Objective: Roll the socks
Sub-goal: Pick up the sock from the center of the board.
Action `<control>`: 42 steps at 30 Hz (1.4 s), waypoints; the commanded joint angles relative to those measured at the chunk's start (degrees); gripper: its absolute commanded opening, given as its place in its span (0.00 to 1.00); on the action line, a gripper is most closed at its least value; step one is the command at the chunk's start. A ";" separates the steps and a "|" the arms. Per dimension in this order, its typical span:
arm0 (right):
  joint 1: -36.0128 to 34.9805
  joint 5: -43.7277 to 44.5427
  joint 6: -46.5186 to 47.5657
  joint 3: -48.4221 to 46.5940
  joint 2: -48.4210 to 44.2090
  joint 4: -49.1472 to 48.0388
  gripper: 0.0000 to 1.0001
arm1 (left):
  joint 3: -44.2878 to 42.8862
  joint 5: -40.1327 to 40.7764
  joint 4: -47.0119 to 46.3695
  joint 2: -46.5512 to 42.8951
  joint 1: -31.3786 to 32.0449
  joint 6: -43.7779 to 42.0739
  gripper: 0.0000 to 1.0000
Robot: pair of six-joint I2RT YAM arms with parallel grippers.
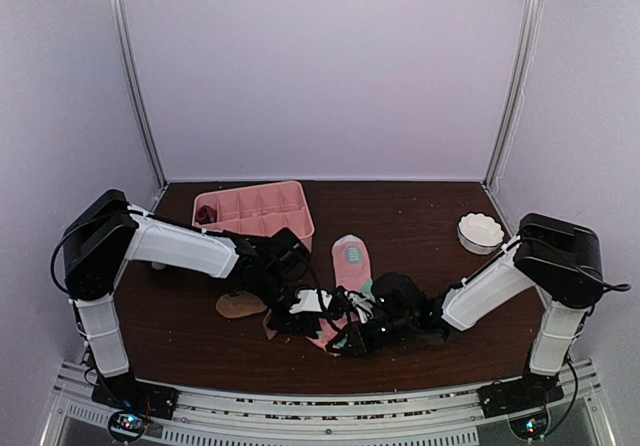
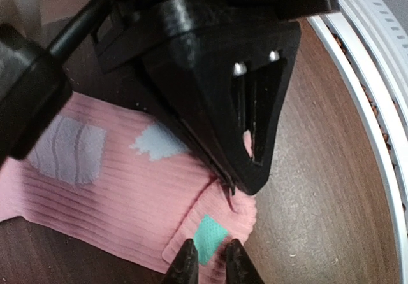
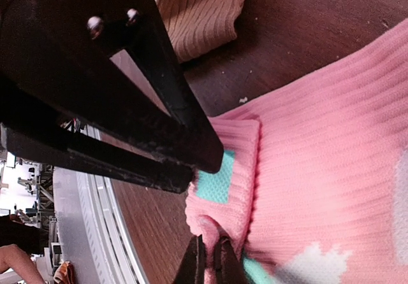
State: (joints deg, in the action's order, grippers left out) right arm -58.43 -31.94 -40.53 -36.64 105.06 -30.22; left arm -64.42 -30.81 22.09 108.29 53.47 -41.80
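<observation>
Socks lay on the dark brown wooden table (image 1: 420, 226). The pink ribbed fabric sock with white and mint-green patches (image 1: 352, 259) was stretched out near the front edge, its cuff folded over. The left gripper (image 2: 210, 266) had its jaws nearly together, over that cuff by a mint patch. The right gripper (image 3: 209, 262) was clamped tight on the same fold. The tan-beige ribbed fabric sock (image 3: 203, 10) sat just beside them.

The whole surface (image 1: 430, 256) is viewed from a fixed camera set high behind the near edge, tilted down toward the back wall (image 1: 320, 66). Each wrist view is taken at very close range, looking along the left end effector (image 2: 210, 262) or right end effector (image 3: 209, 262) down onto the surface. The folded end of the pink sock (image 2: 127, 188) is shared by all three views.
</observation>
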 commanded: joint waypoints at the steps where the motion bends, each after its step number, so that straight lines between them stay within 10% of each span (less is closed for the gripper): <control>1: 1.11 2.07 -0.61 4.31 0.85 13.55 0.00 | -1.41 -2.43 2.15 2.16 0.05 -0.85 0.18; 10: 1.44 0.98 -0.23 3.78 2.27 13.92 0.00 | -1.89 -2.69 2.06 2.46 0.27 -1.05 0.48; 23: 1.97 -0.91 -1.84 5.46 0.51 10.15 0.04 | -2.90 -0.25 2.04 5.60 1.28 0.78 0.18; 34: 0.02 19.86 6.08 12.32 -16.96 11.65 0.61 | -12.78 -4.80 13.06 12.03 -1.69 8.75 0.08; 36: -2.05 26.00 8.95 12.79 -20.89 13.79 0.96 | -13.44 -6.54 13.96 12.36 -2.31 9.19 0.08; 42: -7.75 52.57 10.97 13.03 -32.54 21.64 1.00 | -15.11 -12.11 17.27 13.29 -3.00 10.41 0.08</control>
State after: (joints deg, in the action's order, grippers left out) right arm -63.99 -2.63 -31.55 -23.90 78.74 -16.93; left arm -78.52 -39.51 34.41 120.01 51.07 -33.32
